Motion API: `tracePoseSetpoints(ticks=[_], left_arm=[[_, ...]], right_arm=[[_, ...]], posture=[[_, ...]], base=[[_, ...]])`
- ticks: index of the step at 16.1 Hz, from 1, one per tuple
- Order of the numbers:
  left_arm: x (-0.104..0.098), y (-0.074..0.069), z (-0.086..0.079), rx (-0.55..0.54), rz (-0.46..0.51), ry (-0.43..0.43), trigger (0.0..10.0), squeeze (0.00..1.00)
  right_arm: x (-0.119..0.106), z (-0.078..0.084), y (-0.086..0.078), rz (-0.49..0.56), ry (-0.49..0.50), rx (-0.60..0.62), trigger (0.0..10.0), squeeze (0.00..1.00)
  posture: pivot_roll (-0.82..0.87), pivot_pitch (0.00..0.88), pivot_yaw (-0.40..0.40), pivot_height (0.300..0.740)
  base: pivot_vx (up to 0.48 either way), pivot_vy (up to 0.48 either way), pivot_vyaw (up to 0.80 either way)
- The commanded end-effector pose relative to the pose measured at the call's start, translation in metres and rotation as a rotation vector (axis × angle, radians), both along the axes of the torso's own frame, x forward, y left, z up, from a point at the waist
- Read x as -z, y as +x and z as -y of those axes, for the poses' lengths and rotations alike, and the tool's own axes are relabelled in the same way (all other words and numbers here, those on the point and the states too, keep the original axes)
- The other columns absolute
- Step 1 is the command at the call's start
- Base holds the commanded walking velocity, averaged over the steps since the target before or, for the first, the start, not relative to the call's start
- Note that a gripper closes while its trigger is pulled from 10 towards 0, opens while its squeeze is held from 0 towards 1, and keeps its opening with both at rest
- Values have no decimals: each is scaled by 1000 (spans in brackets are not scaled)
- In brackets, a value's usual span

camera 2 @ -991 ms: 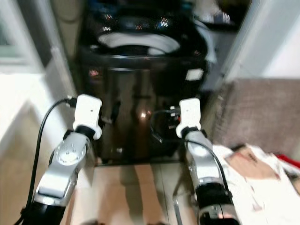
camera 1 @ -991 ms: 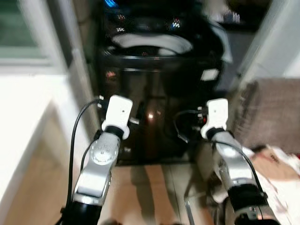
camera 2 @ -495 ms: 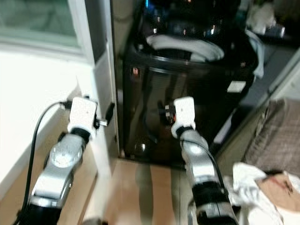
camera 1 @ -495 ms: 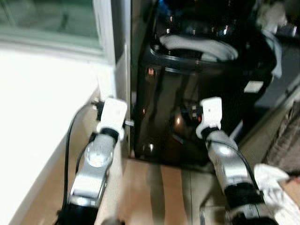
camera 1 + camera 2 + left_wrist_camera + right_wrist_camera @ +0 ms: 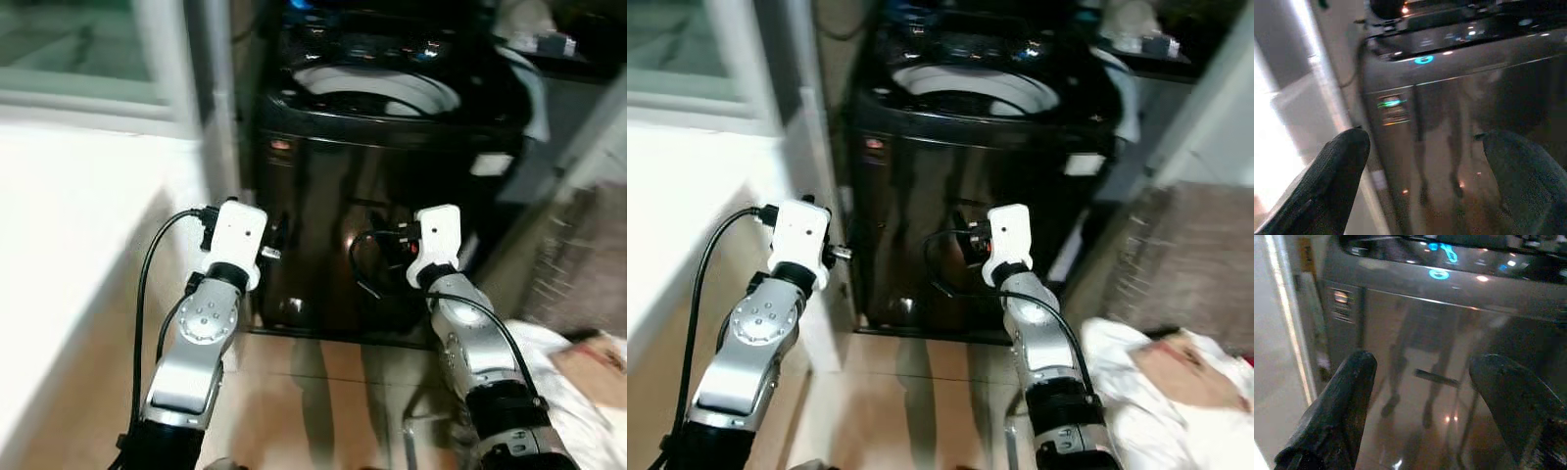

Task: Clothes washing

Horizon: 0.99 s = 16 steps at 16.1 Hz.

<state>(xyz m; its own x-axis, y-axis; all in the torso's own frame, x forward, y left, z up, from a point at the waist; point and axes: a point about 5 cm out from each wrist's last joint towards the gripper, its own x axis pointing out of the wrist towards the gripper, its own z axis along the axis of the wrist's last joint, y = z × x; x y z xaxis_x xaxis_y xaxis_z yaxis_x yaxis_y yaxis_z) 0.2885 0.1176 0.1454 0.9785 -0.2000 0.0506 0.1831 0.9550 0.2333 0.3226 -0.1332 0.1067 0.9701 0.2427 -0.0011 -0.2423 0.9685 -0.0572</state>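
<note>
Left eye view is showing the robot standing just in front of a tall glossy black top-loading washing machine (image 5: 382, 186), whose lid is up, so the pale round drum opening (image 5: 377, 93) is lying open at the top. Both silver arms are reaching forward at the height of the machine's front panel: the left tool (image 5: 1420, 166) is hanging near the left front corner, and the right tool (image 5: 1422, 396) is hanging before the middle of the panel. In the wrist views each tool is holding its two black fingers (image 5: 1334, 171) wide apart, with nothing between them. I am judging that the approach step is in hand and no loading is going on yet. The clothes are lying as a white crumpled heap of fabric (image 5: 1161, 392) on the floor to the robot's right, well apart from both tools. The next move is probably calling for a turn toward this heap and a bend down, then a lift over the high rim. The pale tiled floor (image 5: 294, 392) is reflecting the machine; a bright white wall (image 5: 69, 255) is standing on the left under a window, and something brownish and blurred (image 5: 1190, 255) is showing on the right.
</note>
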Motion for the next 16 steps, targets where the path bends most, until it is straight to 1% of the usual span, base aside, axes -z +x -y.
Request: tracePoseSetpoints(ticks=[1,5,13,16], left_arm=[[-4,1,6,31,16,-13,10000,0],[-4,1,6,30,16,-30,10000,0],[-2,2,4,21,17,-27,10000,0],[-2,2,4,24,16,-29,10000,0]], right_arm=[[-1,5,2,-2,-1,24,10000,0],[-1,3,2,-5,-2,13,10000,0],[1,1,3,-21,-10,-1,10000,0],[2,1,3,-43,2,-3,10000,0]], posture=[[-29,0,-56,740],[-27,0,-62,740],[-28,0,-67,740],[-30,0,-66,740]], base=[[0,-435,0],[0,-428,0],[0,0,0],[0,0,-792]])
